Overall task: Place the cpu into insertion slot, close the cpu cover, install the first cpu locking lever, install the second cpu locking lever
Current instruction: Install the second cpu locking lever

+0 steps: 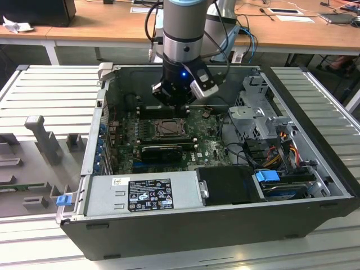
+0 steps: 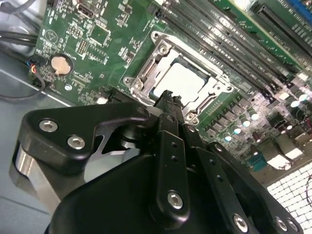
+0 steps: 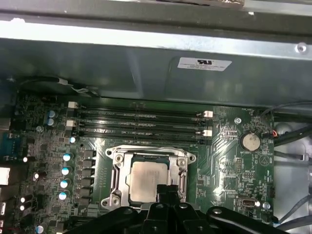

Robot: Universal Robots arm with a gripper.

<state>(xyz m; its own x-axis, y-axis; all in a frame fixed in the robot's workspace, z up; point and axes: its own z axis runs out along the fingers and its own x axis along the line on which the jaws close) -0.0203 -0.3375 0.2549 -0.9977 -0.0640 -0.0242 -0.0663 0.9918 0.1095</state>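
- An open computer case (image 1: 225,225) is laid on a ribbed metal tabletop (image 1: 50,90).
- The cpu (image 3: 146,181) is seated in the insertion slot (image 3: 116,170), the cpu cover (image 3: 151,152) closed over it.
- The end effector (image 3: 168,191) is clenched, empty, just above.
- The cpu is judged light, stiff and fragile; edge contact is advised.

The room is evenly bright from above, yet the inside of the open computer case (image 1: 185,152) sits in shade, darkest right under the arm. In the first wrist view a hard white glare runs along the case wall (image 3: 146,41) above the motherboard (image 3: 229,161). In the second wrist view the cpu (image 2: 183,82) shines pale, and the gripper (image 2: 168,105) body nearest the lens is soft, out of focus.
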